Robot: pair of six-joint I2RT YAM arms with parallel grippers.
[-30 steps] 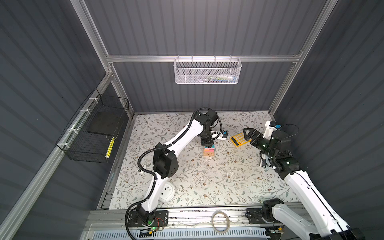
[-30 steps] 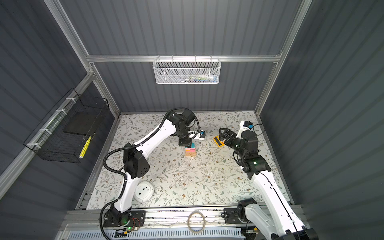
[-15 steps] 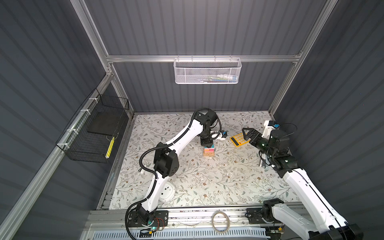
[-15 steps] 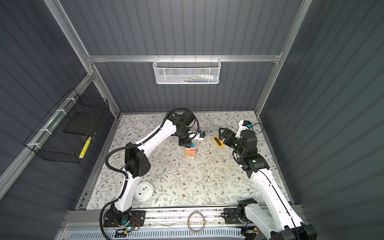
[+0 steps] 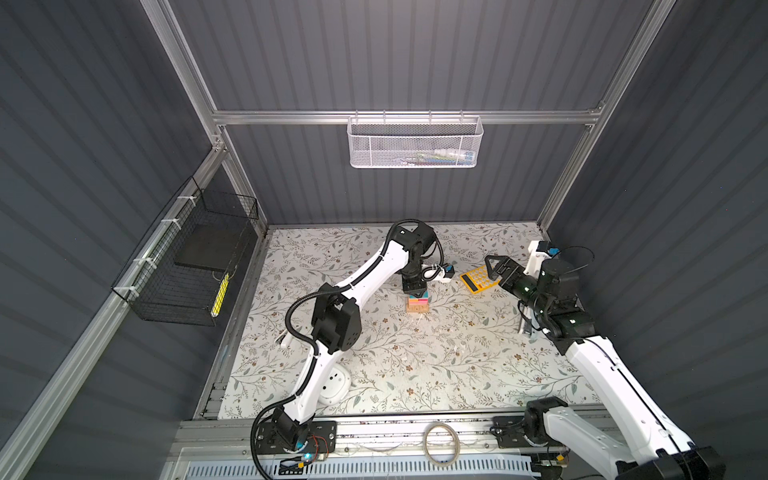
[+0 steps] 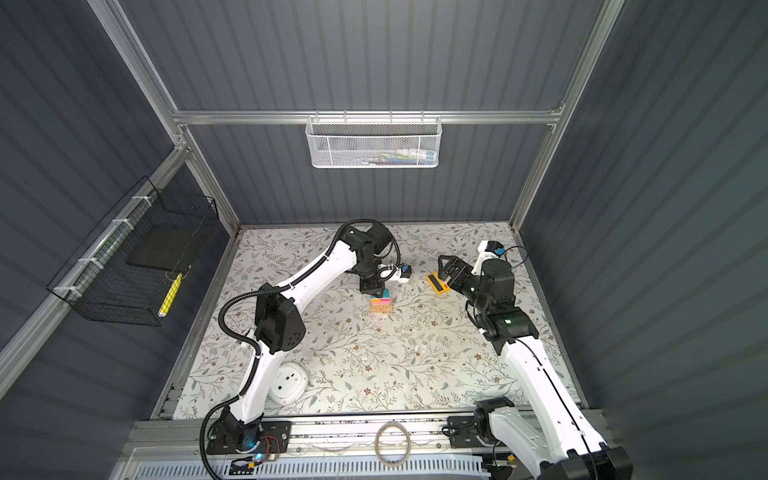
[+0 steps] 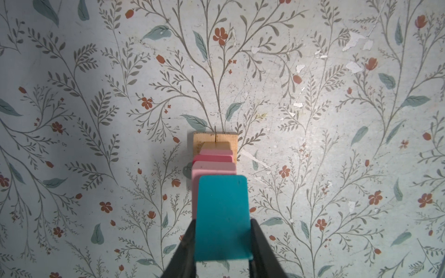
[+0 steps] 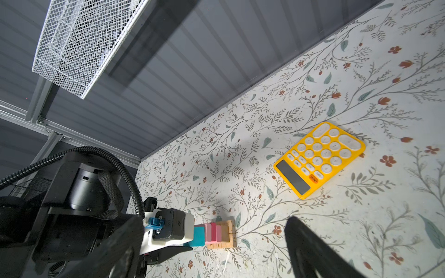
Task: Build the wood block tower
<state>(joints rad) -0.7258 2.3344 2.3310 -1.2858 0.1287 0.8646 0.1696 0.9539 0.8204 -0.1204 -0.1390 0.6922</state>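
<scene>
The tower (image 5: 417, 305) (image 6: 381, 306) stands mid-table: a tan wood base, a smaller tan piece, then pink, red and pink layers (image 8: 213, 232). The teal block (image 7: 222, 211) (image 8: 198, 236) sits on the upper pink slab (image 7: 213, 168). My left gripper (image 7: 222, 222) is shut on it, one finger on each side, pointing straight down over the stack (image 5: 414, 286). My right gripper (image 5: 491, 268) (image 6: 443, 270) hangs open and empty to the right, above the calculator and aimed toward the tower. No loose wood blocks are in view.
A yellow calculator (image 5: 478, 279) (image 8: 320, 160) lies right of the tower, partly under my right gripper. A white round device (image 5: 334, 386) sits front left by the left arm's base. A white mesh basket (image 5: 415, 141) hangs on the back wall and a black wire basket (image 5: 187, 266) on the left wall.
The right arm has shifted very slightly. The left gripper has stayed on the teal block over the tower.
</scene>
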